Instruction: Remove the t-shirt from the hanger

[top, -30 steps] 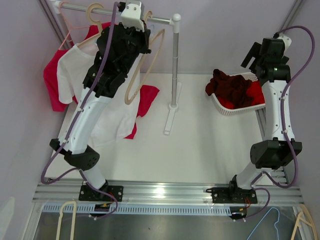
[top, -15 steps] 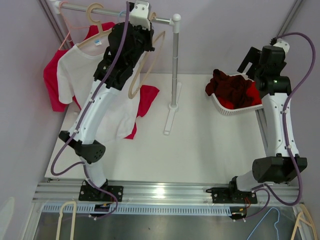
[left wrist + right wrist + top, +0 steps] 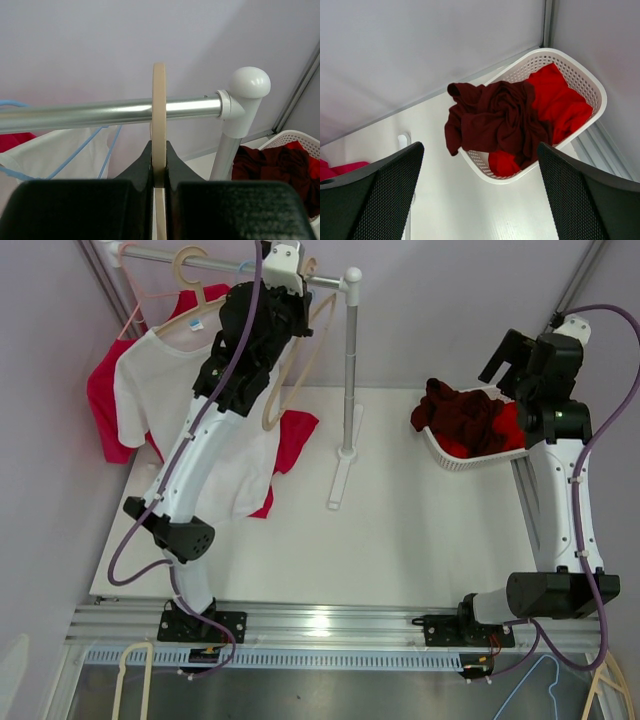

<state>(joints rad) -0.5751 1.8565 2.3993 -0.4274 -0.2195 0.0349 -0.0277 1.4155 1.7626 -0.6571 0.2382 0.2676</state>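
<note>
Left wrist view
- left claw [image 3: 159, 161]: closed tight on the thin beige hanger [image 3: 159, 100]
- hanger: upright between the fingers, crossing in front of the rail [image 3: 75, 115]
- white t-shirt [image 3: 45, 156]: below the rail, at the left

Top view
- white t-shirt: hangs from the rail on a second hanger [image 3: 190, 265], left of the left arm, with a red shirt [image 3: 100, 410] behind it
- hanger in the left claw: bare, up at the rail near the post [image 3: 350, 370]
- basket [image 3: 455, 462]: on the tabletop [image 3: 400, 530], at the right

Right wrist view
- right claw [image 3: 480, 167]: wide open, holding nothing, above the basket
- basket: holds dark red clothes [image 3: 495, 125] and bright red cloth [image 3: 560, 105]
</note>
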